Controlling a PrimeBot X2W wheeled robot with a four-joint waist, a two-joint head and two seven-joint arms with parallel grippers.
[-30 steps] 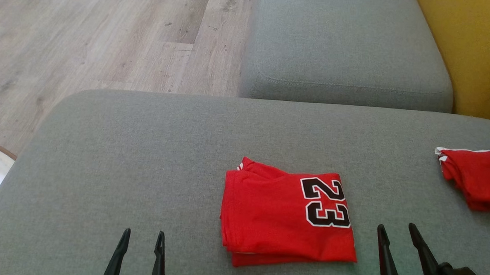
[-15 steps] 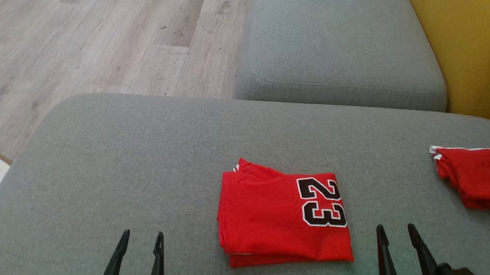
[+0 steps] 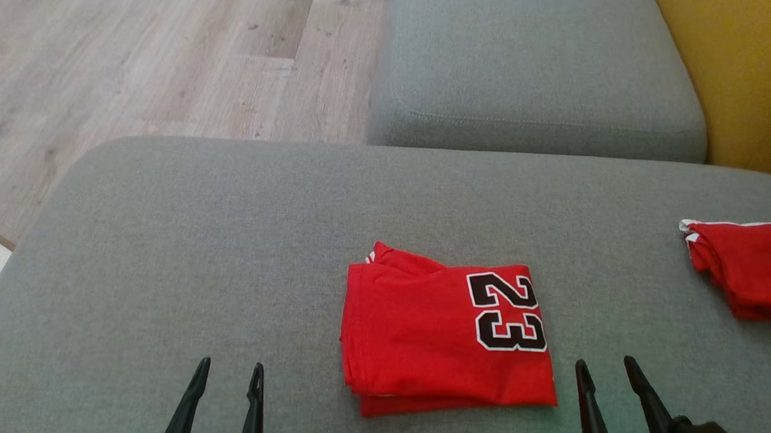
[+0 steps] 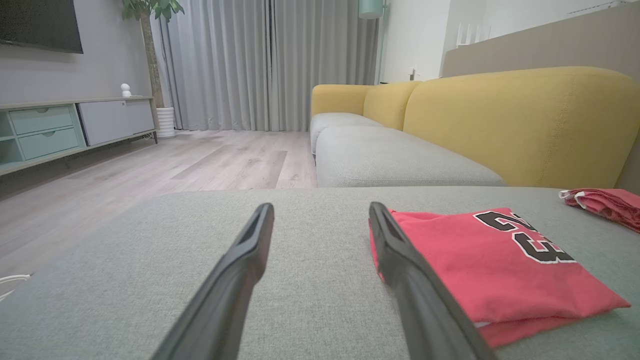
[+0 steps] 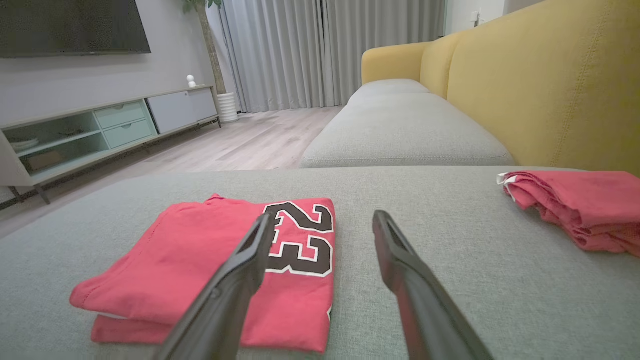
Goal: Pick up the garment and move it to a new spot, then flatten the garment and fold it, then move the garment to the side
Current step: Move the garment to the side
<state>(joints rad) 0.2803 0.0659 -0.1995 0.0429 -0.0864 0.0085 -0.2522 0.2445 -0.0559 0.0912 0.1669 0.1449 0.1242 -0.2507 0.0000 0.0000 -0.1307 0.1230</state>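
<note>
Folded red shirt [image 3: 448, 339] lay near the front edge of the grey cushion [image 3: 228, 236], just left of the right gripper [image 3: 605, 361], farther from the left gripper [image 3: 231, 363]; both gaped wide, empty.

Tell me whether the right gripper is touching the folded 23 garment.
Apart. The head view shows a strip of bare grey cushion between the right gripper and the folded garment.

Both my jaws wide apart, gripping nothing.
Left jaws low on my left, right jaws low on my right, fingers [image 4: 237, 280] pointing forward.
</note>
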